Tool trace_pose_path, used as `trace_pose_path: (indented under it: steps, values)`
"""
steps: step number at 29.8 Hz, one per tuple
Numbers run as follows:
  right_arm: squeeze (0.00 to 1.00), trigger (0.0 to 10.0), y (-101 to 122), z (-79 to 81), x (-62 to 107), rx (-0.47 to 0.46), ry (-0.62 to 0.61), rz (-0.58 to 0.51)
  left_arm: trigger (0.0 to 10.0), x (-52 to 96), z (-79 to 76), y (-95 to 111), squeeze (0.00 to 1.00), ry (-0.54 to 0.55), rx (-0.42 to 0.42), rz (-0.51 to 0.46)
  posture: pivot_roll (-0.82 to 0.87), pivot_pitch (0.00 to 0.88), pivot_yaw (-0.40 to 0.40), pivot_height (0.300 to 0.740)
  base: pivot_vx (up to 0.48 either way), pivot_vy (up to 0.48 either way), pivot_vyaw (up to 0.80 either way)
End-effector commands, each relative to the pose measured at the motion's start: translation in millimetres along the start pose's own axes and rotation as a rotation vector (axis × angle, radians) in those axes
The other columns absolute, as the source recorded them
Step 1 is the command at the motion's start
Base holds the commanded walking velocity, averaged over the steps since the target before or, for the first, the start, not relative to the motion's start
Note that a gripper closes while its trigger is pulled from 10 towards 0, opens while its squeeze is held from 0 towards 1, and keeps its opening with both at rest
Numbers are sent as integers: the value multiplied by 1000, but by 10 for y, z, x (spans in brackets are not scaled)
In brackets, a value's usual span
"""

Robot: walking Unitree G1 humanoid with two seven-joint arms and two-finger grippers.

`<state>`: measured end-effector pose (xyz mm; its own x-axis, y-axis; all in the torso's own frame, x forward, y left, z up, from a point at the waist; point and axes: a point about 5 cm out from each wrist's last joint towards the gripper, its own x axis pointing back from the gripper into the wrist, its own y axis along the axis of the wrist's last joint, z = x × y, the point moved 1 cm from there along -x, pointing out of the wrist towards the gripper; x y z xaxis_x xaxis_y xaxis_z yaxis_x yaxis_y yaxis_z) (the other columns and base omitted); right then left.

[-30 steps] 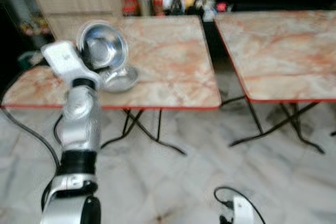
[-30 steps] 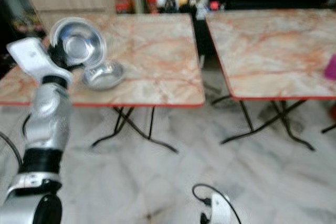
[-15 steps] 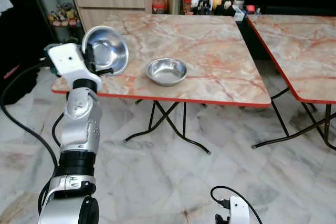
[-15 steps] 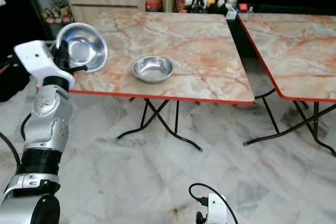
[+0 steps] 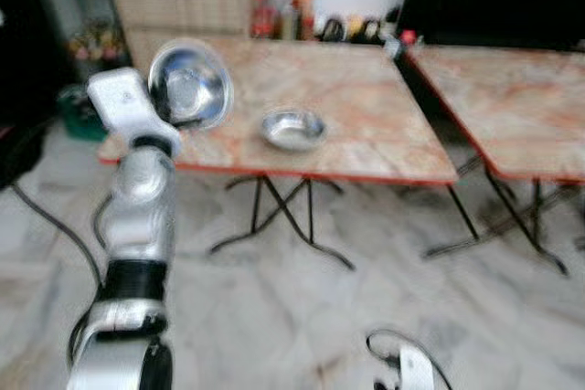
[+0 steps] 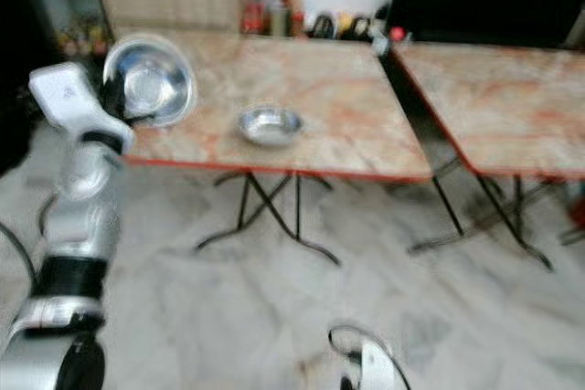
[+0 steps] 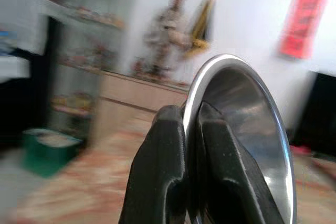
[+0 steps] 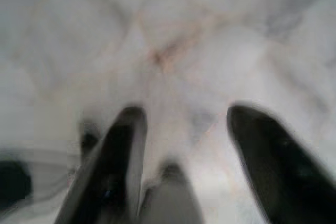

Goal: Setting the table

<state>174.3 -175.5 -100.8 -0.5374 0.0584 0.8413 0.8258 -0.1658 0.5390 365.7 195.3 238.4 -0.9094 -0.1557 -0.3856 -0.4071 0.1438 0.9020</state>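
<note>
evidently carried for a place setting, the steel bowl (image 7: pixel 247 129) is rim-pinched by the left fingers (image 7: pixel 173 177); right fingers (image 8: pixel 121 161) hang apart, idle.

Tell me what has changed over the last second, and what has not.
Mostly the camera moved: the whole view shifted and is blurred, so the robot is turning or walking. The left gripper stays shut on the rim of the steel bowl, held up and tilted. The second bowl stays on the marble table. The right gripper hangs open over the floor.
</note>
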Motion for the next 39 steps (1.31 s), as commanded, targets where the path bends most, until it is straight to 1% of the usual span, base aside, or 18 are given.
trace_pose_path:
  steps: [1, 6, 8, 23, 27, 32, 39]
  values:
    - [0, 10000, -39, 34, 4, -12, 5, 13, 10000, -27, -99, 38, 0, -28, 4, -10, 45, 0, -11, 740, 368, 0, 0]
    - [0, 10000, -40, 39, 3, -20, 9, 14, 10000, -26, -116, 41, 0, -36, 3, -12, 47, 0, -12, 740, 370, 0, 0]
    - [0, 10000, -38, 43, 4, -26, 13, 10, 10000, -24, -121, 39, 0, -37, 5, -11, 47, 0, -12, 740, 371, 0, -463]
    - [0, 10000, -39, 34, 3, -14, 4, 13, 10000, -13, -150, 40, 0, -51, 13, -9, 50, 0, -14, 740, 372, 0, -29]
    - [0, 10000, -50, 31, 4, -21, -2, 23, 10000, -7, -165, 30, 0, -61, 20, -4, 49, 0, -14, 740, 371, 0, -664]
    - [0, 10000, -45, 31, 3, -8, 2, 23, 10000, -8, -174, 23, 0, -71, 27, 1, 51, 0, -15, 740, 373, 0, -589]
    - [0, 10000, -42, 28, 3, -3, -1, 19, 10000, 6, -203, -11, 0, -92, 37, 19, 50, 0, -17, 740, 370, 0, 0]
